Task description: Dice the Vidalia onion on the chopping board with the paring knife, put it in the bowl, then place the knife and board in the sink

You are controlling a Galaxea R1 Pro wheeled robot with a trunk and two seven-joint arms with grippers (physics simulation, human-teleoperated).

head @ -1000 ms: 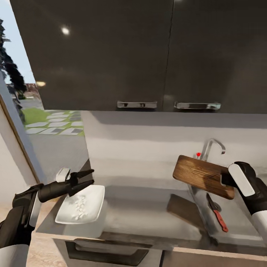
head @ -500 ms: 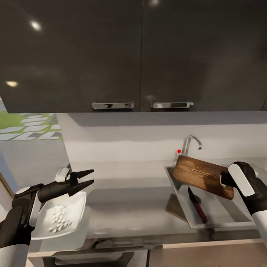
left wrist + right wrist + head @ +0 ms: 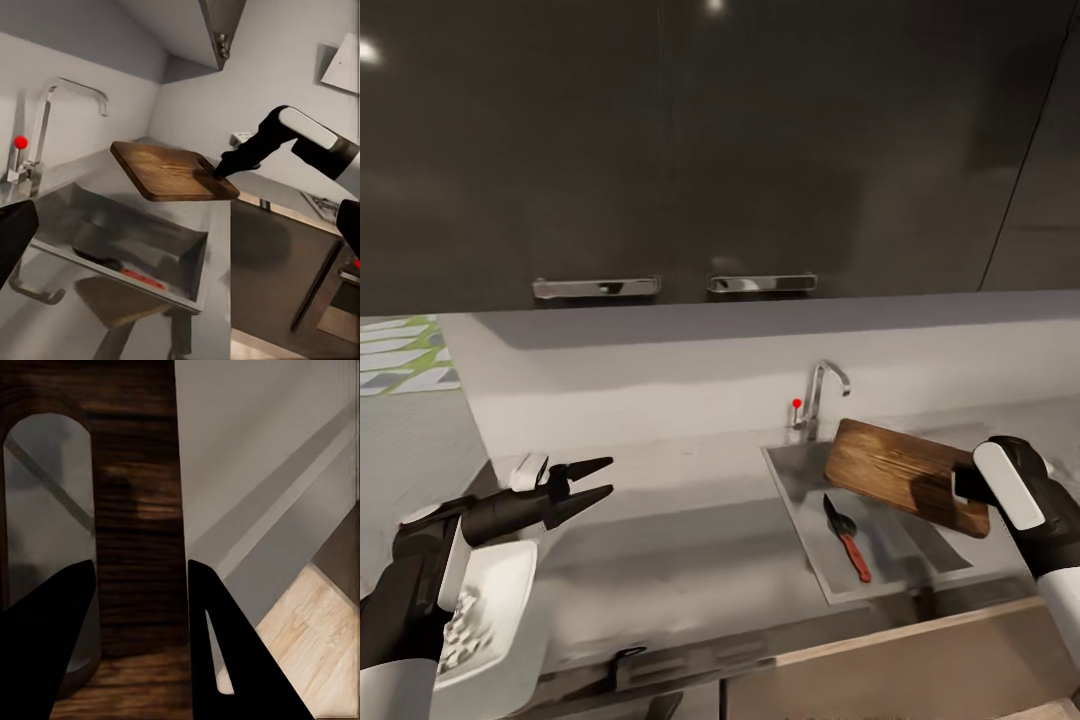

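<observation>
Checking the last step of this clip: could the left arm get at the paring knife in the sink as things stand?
Probably not easily. The left gripper is open and free, but it hangs over the countertop far from the sink, where the paring knife lies; the chopping board, held by the right gripper, hangs over the basin.

The left arm (image 3: 420,590) hides much of the bowl (image 3: 495,620).
</observation>
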